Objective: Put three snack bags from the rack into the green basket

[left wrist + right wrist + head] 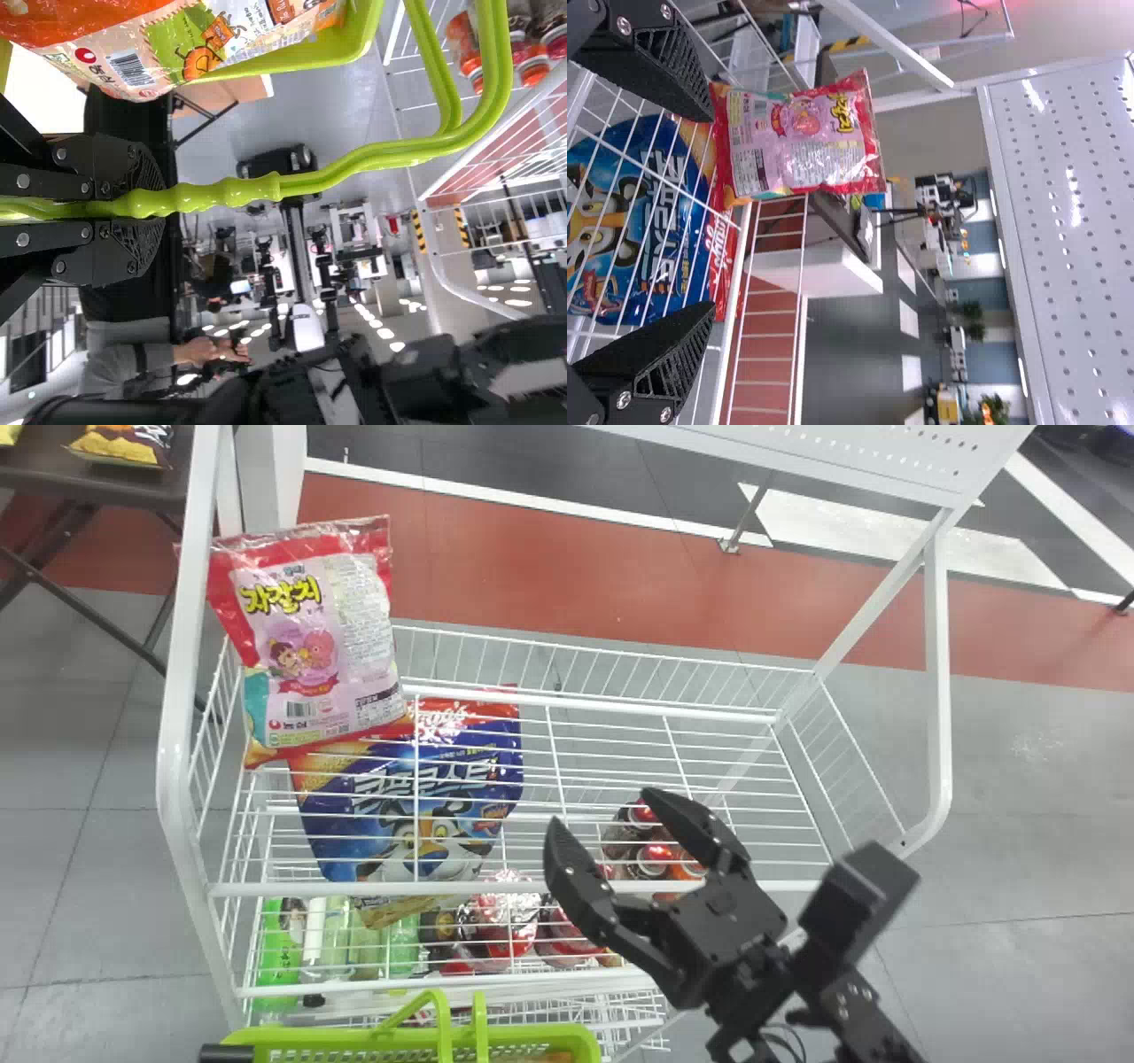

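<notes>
My right gripper [602,808] is open above the right half of the rack's wire shelf, with nothing between its fingers. A red and pink snack bag [310,638] leans at the shelf's left end, well apart from them. In the right wrist view the open gripper [709,212] has the same snack bag [797,137] beyond its fingertips. The green basket [532,1036] stands at the bottom edge, before the rack. My left gripper [142,203] is shut on the green handle [345,173]. An orange snack bag [115,44] lies in the basket [345,44].
Below the wire shelf are a large blue bag [425,806], green bottles [282,948] and several red-topped containers [656,859]. White rack posts [177,717] rise at both sides, and a perforated white panel [1072,239] tops the rack. A dark table [97,478] stands at the back left.
</notes>
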Action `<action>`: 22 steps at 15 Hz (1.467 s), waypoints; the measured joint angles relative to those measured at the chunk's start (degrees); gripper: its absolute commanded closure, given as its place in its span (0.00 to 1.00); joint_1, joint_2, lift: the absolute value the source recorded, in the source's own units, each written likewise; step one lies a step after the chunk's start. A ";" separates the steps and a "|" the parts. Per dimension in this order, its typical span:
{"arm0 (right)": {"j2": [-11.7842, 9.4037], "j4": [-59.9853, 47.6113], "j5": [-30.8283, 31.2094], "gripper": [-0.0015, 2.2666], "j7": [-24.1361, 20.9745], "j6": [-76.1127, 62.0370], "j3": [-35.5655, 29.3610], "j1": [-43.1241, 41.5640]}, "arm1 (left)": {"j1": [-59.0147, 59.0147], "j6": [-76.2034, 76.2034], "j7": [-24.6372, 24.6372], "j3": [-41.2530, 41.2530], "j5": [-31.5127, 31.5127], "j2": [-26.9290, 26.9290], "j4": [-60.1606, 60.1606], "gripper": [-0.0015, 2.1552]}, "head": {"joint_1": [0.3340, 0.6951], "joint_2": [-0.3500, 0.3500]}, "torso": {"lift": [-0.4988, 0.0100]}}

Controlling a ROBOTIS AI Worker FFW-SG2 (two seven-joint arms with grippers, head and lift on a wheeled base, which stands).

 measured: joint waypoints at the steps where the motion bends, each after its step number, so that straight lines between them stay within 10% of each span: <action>1: 0.19 0.89 0.34 0.03 -0.59 -4.54 -0.12 2.01 | 0.12 -0.37 -0.16 0.06 0.00 -0.04 -0.02 0.95 | 1.00 0.00 | 0.98; 22: 1.33 0.05 -2.40 0.03 -0.26 -3.48 -2.49 6.35 | 0.90 -0.30 -2.48 2.75 2.01 0.19 -0.40 0.95 | 1.00 0.00 | 0.98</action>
